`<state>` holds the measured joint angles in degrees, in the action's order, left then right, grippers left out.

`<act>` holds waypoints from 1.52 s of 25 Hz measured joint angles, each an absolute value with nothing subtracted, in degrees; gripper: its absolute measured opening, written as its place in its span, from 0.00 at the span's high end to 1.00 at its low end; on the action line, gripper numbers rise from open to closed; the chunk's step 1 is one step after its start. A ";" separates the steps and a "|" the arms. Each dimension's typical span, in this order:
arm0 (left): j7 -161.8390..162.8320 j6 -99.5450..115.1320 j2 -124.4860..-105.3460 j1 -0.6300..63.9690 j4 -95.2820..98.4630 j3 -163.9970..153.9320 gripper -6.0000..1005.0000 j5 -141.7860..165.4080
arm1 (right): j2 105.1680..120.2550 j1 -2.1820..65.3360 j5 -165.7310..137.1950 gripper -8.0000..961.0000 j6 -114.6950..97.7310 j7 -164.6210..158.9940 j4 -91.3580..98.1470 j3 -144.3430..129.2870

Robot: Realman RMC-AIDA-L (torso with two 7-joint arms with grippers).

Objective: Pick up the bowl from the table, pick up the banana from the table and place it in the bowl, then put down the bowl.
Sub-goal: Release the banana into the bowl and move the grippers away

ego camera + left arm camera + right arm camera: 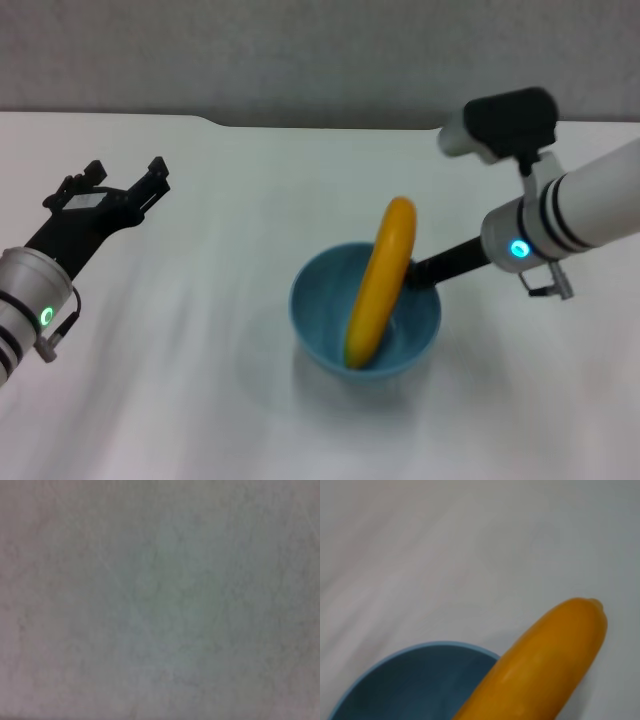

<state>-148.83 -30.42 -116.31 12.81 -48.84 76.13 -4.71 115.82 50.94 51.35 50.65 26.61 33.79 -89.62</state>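
Observation:
The light-blue bowl point(318, 318) is at the middle of the white table point(170, 400). The yellow-orange banana point(383, 278) stands steeply in it, its lower end inside and its upper end sticking out past the far rim. My right gripper point(422, 274) reaches in from the right and is shut on the bowl's right rim. The right wrist view shows the banana point(547, 662) up close over the bowl's inside point(410, 687). My left gripper point(128, 180) is open and empty, held above the table's left side, well away from the bowl.
The table's far edge has a shallow notch point(240, 122) against a grey wall. The left wrist view shows only plain, bare surface. The bowl casts a soft shadow on the table beneath it.

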 joint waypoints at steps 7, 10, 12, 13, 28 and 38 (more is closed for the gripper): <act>-148.29 -32.74 -116.41 12.87 -46.45 76.05 0.11 -4.75 | 115.84 50.21 55.51 0.79 49.07 26.65 33.83 -93.85; -148.25 -32.94 -116.43 12.90 -46.37 75.86 0.11 -4.76 | 115.84 49.43 55.55 0.79 49.04 26.66 33.83 -94.04; -148.20 -32.96 -116.48 12.89 -46.35 75.88 0.11 -4.81 | 115.84 48.71 55.56 0.79 49.04 26.66 33.84 -94.18; -148.19 -32.97 -116.51 12.87 -46.35 75.90 0.11 -4.82 | 115.84 48.39 55.56 0.79 49.04 26.65 33.87 -94.23; -146.81 -34.64 -116.63 12.92 -45.29 75.89 0.11 -4.93 | 115.76 48.07 55.65 0.77 47.53 26.28 33.38 -93.86; -146.77 -35.35 -116.63 12.70 -44.82 76.02 0.11 -4.92 | 115.75 47.97 55.61 0.71 47.20 26.54 34.37 -94.23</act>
<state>-146.77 -35.35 -116.63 12.70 -44.82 76.02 -4.92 115.75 47.97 55.61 47.20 26.54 34.37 -94.23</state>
